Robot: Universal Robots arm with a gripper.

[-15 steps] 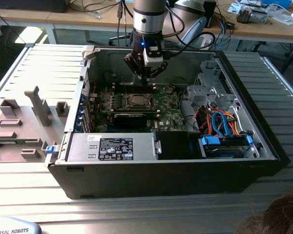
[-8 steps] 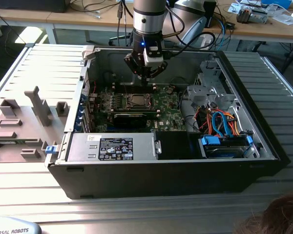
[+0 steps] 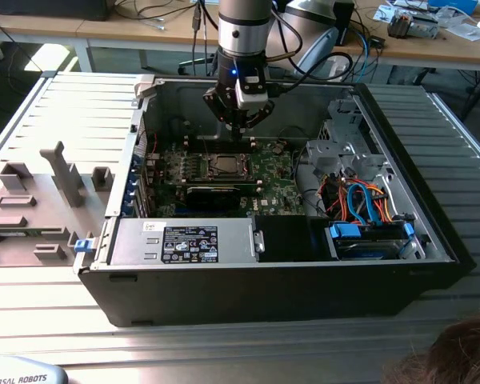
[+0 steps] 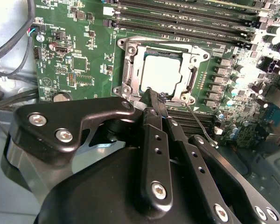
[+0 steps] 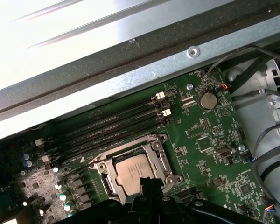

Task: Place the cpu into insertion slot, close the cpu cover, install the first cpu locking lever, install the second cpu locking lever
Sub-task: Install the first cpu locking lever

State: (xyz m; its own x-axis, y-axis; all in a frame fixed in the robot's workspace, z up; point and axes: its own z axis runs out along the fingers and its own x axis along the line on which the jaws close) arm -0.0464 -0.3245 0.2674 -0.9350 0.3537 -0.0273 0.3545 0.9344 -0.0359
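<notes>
The cpu (image 4: pixel 162 72) (image 5: pixel 132 171) lies flat in the insertion slot (image 3: pixel 224 166) on the green motherboard. Its silver-grey top shows through the window of the cpu cover (image 4: pixel 129 70) (image 5: pixel 155 156), which lies down over it. A thin wire locking lever (image 4: pixel 199 123) (image 5: pixel 77 169) sticks out from one corner of the socket, away from the frame. My gripper (image 3: pixel 240 128) (image 4: pixel 150 94) (image 5: pixel 146 181) hangs just above the socket's edge with its black fingers (image 4: pixel 155 140) pressed together and nothing between them. The tips are in the air above the cover.
The work is inside an open computer case (image 3: pixel 432 240) lying on a slatted metal table. Memory slots (image 5: pixel 112 126) run beside the socket. Loose cables (image 3: pixel 360 200) and a drive cage (image 3: pixel 368 240) fill the exterior view's right. Grey fixtures (image 3: pixel 60 172) stand on the left. A person's head (image 3: pixel 456 352) is at the front right.
</notes>
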